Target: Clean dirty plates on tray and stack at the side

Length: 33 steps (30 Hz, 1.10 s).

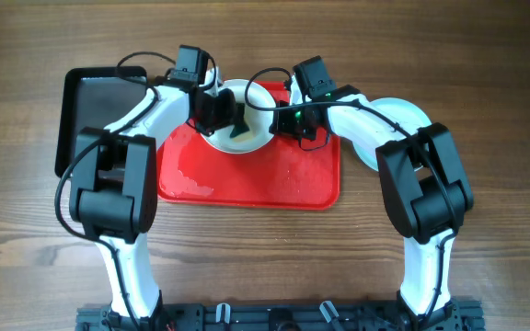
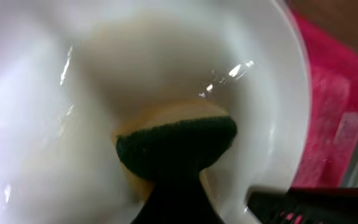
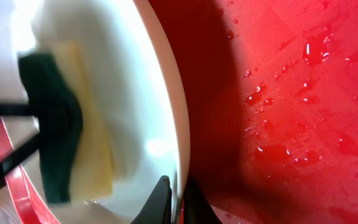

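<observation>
A white plate is held tilted over the far edge of the red tray. My right gripper is shut on its right rim; in the right wrist view the two fingers pinch the plate's edge. My left gripper is shut on a green and yellow sponge and presses it against the inside of the plate. The sponge also shows in the right wrist view. A pale aqua plate lies on the table right of the tray, partly hidden by my right arm.
A black tray lies on the table left of the red tray, partly under my left arm. The red tray's floor is wet with water drops. The wooden table surrounds both trays.
</observation>
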### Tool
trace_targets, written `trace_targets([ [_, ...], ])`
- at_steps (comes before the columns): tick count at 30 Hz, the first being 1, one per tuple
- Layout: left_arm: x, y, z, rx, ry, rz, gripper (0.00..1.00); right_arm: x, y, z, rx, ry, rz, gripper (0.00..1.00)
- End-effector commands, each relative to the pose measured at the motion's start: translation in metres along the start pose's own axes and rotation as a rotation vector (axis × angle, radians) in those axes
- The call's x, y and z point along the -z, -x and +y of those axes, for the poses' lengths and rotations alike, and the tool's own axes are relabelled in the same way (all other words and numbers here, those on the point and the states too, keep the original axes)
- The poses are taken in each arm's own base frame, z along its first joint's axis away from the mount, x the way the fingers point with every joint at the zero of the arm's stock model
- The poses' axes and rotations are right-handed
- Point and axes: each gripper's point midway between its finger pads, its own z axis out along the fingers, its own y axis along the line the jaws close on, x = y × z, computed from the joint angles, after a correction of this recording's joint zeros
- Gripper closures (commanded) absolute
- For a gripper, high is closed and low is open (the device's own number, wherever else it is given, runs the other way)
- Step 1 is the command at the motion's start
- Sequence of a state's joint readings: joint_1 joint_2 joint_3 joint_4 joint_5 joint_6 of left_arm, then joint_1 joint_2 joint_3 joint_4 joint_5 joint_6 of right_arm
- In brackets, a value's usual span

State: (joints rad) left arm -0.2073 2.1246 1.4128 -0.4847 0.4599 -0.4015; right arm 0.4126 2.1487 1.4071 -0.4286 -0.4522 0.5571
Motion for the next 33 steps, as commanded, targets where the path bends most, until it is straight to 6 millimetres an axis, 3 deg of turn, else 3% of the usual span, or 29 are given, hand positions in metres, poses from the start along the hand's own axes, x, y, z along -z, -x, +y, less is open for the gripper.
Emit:
trace_targets([
  [1,-0.017,0.013,0.021,-0.028,0.077,-0.048,0.96,-0.024,-0.039,-0.002,0.024,0.018,0.135,0.96],
  [7,0.012,0.031,0.103,0.143,0.545,-0.237,0.96,-0.024,-0.039,-0.002,0.024,0.017,0.136,0.96],
  [12,0.041,0.022,0.141,0.248,0.781,-0.297,0.96,-0.024,-0.039,-0.002,0.024,0.019,0.134,0.96],
  [18,0.042,-0.007,0.145,0.224,0.817,-0.154,0.96,-0.024,-0.038,-0.002,0.026,0.019,0.133,0.96],
  [25,0.023,-0.042,0.122,0.097,0.642,0.100,0.96,-0.025,-0.023,0.001,0.074,0.020,0.066,0.96],
  [29,0.016,-0.050,0.111,0.094,0.562,0.147,0.96,-0.027,-0.013,-0.001,0.101,-0.012,0.013,0.96],
  [33,0.010,-0.057,0.096,0.050,0.464,0.200,0.96,-0.031,-0.016,0.003,0.136,-0.039,0.002,0.96],
])
